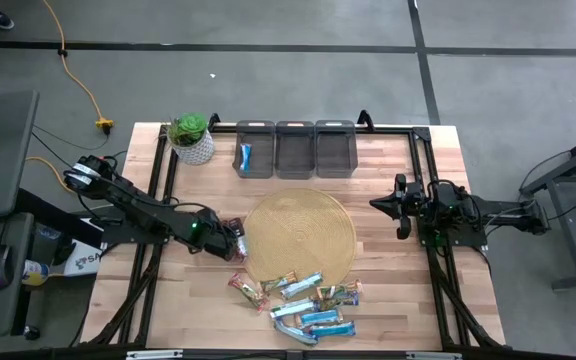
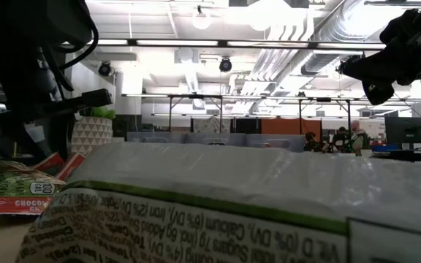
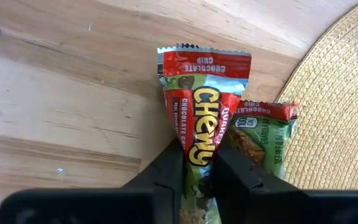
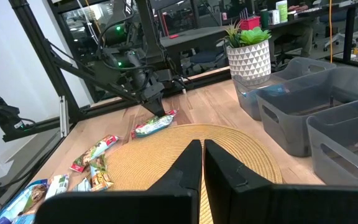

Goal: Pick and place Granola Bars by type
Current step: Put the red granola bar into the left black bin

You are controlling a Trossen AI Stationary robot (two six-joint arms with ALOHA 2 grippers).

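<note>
My left gripper (image 1: 234, 244) points steeply down at the left rim of the round woven mat (image 1: 303, 235) and is shut on a red-and-green Chewy granola bar (image 3: 199, 106). A second red-and-green bar (image 3: 263, 134) lies right beside it, against the mat's edge. Several more granola bars (image 1: 303, 300), blue-and-white, red and green, lie scattered near the table's front edge. One blue bar (image 1: 247, 156) lies in the left of three dark grey bins (image 1: 255, 150). My right gripper (image 4: 202, 163) is shut and waits, level, at the table's right side. My left gripper pinches the Chewy bar between its two fingers (image 3: 169, 165), across its width, at the wrapper's middle (image 3: 197, 149). The fingers come from above, slanting down. The wrapper is squeezed narrow between them. Its red crimped end (image 3: 204, 61) points away, over the wood.
A potted plant (image 1: 190, 138) stands at the far left, beside the bins. In the low view a white-and-green wrapper (image 2: 218, 212) fills the foreground and hides most of the table. Bare wood lies to the left of the mat.
</note>
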